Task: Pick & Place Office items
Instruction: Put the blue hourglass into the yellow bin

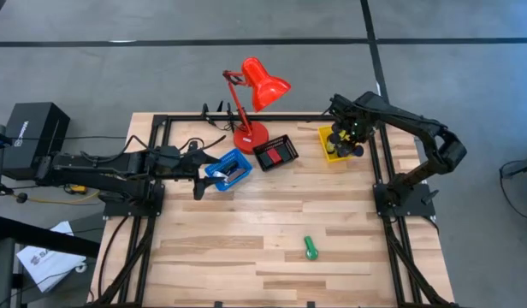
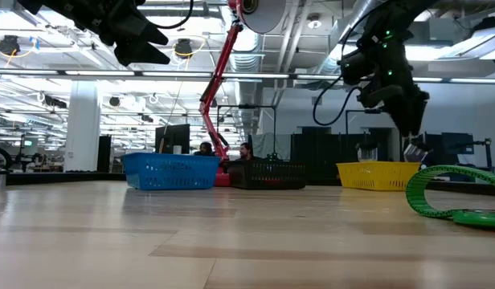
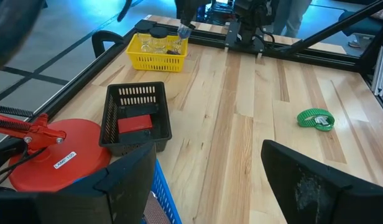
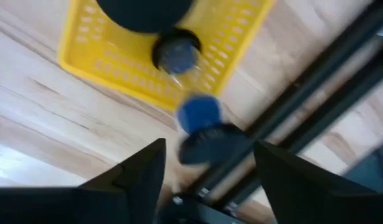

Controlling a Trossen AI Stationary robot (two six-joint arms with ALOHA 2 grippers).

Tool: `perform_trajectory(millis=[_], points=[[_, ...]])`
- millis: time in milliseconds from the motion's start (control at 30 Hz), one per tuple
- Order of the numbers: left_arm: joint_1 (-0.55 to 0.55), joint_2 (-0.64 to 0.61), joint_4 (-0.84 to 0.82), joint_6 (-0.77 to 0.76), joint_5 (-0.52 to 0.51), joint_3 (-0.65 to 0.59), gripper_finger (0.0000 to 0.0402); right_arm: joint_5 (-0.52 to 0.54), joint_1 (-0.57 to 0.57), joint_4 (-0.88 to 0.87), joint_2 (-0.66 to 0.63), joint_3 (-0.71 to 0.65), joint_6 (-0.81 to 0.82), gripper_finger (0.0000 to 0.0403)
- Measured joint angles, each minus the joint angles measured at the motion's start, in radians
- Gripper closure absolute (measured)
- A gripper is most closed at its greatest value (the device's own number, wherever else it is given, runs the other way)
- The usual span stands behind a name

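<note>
My left gripper (image 1: 199,184) hovers open at the near-left side of the blue tray (image 1: 232,162); in its wrist view the fingers (image 3: 208,150) stand wide apart above the tray's rim (image 3: 170,199). My right gripper (image 1: 343,141) hangs above the yellow tray (image 1: 324,151), fingers apart (image 4: 209,144). A small item with a blue round end (image 4: 199,115) shows between them, silvery in the low view (image 2: 414,152). The yellow tray holds black round pieces (image 4: 145,6). A red block (image 3: 135,123) lies in the black tray (image 1: 265,160). A green ring-like item (image 1: 310,248) stands upright on the table. My left gripper touches nothing. My right gripper has the small blue-ended item (image 4: 204,127) right between its fingertips, above the yellow tray's edge (image 4: 135,93) and clear of the table. The view is blurred, and I cannot tell whether the fingers touch it.
A red desk lamp (image 1: 251,94) stands on its round base (image 3: 55,155) behind the blue and black trays. Black frame rails (image 4: 316,81) run along the table's far and side edges. The wooden top (image 1: 272,214) around the green item (image 3: 316,118) is bare.
</note>
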Motion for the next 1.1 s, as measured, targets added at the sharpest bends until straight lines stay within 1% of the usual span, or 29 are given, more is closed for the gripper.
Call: perform_trajectory(millis=[100,200,300,533,567,700,767,1100], points=[[0.000,0.000,0.000,0.000,0.000,0.000,0.0116,0.037,0.000,-0.047,-0.020,0.019,-0.004,0.0195],[0.000,0.000,0.000,0.000,0.000,0.000,0.0116,0.037,0.000,-0.072,-0.057,0.018,0.005,0.0235],[0.000,0.000,0.000,0.000,0.000,0.000,0.0116,0.037,0.000,-0.059,-0.089,-0.021,0.060,0.0279],[0.000,0.000,0.000,0.000,0.000,0.000,0.0116,0.037,0.000,-0.014,-0.107,-0.104,0.091,0.0389],[0.000,0.000,0.000,0.000,-0.001,0.000,0.0116,0.037,0.000,-0.011,-0.103,-0.104,0.091,0.0395],[0.000,0.000,0.000,0.000,-0.001,0.000,0.0116,0.034,0.000,0.062,-0.099,-0.104,0.091,0.0389],[-0.001,0.000,0.000,0.000,-0.001,0.000,0.0116,0.035,0.000,0.085,-0.099,-0.104,0.091,0.0396],[-0.030,0.000,0.002,0.001,-0.004,0.000,0.0116,0.034,-0.005,0.084,-0.099,-0.104,0.090,0.0401]])
